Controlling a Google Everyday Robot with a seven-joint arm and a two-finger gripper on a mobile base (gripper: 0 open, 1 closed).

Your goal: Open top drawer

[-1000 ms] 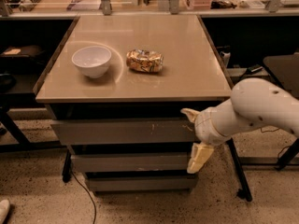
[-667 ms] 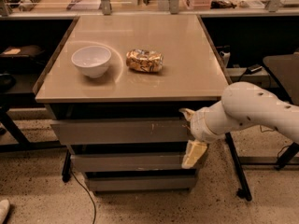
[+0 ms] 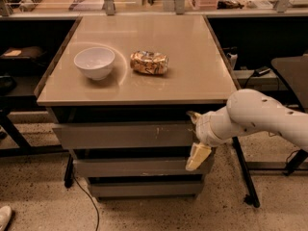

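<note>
Three grey fronts are stacked under the surface point(image 3: 202, 81). The top drawer point(image 3: 125, 134) sits uppermost, scratched right of centre. The tool point(image 3: 189, 140) is at the top drawer's right end, released, fingers point(image 3: 198, 156) spread apart. A bowl point(image 3: 94, 61) and a packet point(image 3: 149, 62) rest above the top drawer.

Speckled floor point(image 3: 33, 191) below, cluttered back counter point(image 3: 62, 4) behind, dark side table point(image 3: 291, 71) at right.
</note>
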